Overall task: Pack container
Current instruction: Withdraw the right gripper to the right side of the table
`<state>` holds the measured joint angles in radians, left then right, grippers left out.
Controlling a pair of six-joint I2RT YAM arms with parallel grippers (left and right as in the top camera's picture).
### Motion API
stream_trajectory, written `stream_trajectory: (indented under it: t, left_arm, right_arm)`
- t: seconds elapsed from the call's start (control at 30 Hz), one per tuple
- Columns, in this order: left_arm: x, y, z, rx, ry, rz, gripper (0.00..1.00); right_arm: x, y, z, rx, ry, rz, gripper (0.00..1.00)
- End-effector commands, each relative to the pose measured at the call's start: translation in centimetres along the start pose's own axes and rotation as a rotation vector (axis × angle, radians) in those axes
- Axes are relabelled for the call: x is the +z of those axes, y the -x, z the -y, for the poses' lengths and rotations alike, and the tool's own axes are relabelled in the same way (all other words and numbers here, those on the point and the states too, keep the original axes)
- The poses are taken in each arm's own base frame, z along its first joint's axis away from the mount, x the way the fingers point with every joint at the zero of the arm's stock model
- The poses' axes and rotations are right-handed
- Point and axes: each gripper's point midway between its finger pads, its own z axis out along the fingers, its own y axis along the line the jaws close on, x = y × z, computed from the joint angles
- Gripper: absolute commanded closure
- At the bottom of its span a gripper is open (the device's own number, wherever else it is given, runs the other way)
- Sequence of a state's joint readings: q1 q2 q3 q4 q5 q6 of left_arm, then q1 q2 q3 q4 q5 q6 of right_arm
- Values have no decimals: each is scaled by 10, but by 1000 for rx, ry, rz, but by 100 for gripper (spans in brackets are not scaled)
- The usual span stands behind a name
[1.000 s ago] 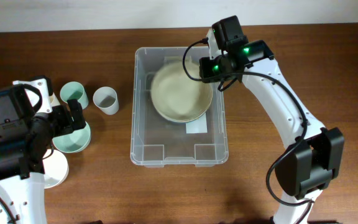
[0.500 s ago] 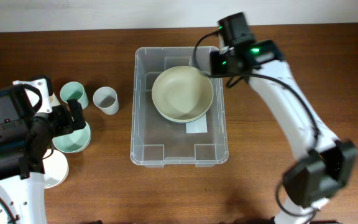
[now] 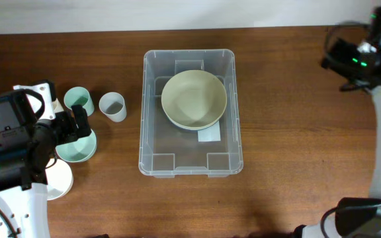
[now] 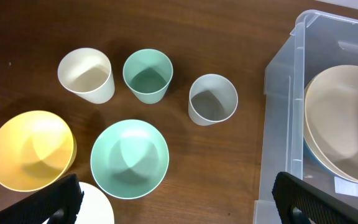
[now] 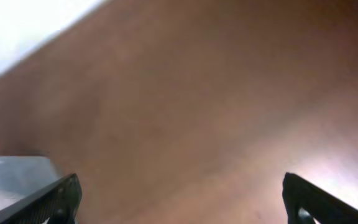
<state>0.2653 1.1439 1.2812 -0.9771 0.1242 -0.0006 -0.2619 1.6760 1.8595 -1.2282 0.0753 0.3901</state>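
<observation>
Clear container (image 3: 152, 142) at the centre of the worktop (image 3: 290, 132), holding a cream bowl (image 3: 194, 99). Left tool (image 4: 179, 202), fingers spread wide and empty, hangs above a mint bowl (image 4: 129, 158) near the container's wall. Right tool (image 5: 182, 202), equally spread and empty, hangs well apart from the container.

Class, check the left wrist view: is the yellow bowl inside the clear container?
No, the yellow bowl sits on the table beside the mint bowl, outside the container.
</observation>
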Motion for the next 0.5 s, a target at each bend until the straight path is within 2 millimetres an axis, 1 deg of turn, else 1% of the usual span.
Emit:
stream_trajectory:
  t: [0.0,0.1,0.17,0.3,0.4,0.47]
  left_arm:
    - [-3,6,3,21,-12,19,0]
    - [-3,6,3,21,-12,19,0]
    - [-3,6,3,20,-12,19,0]
    - [-3,5,3,20,-12,15,0]
    - [-3,4,3,19,-12,7,0]
    - [-3,3,3,19,-12,4,0]
  right_arm:
    - [-3,-20,32,127,-42,-109,1]
    - [-7,-41,54,157,-99,-207,1]
    - [-11,-54,60,147,-121,-261,1]
    - [-23,-65,61,99,-119,-283,1]
    - [-39,-69,56,56,-94,-247,1]
    - [-54,-76,50,19,-69,-212,1]
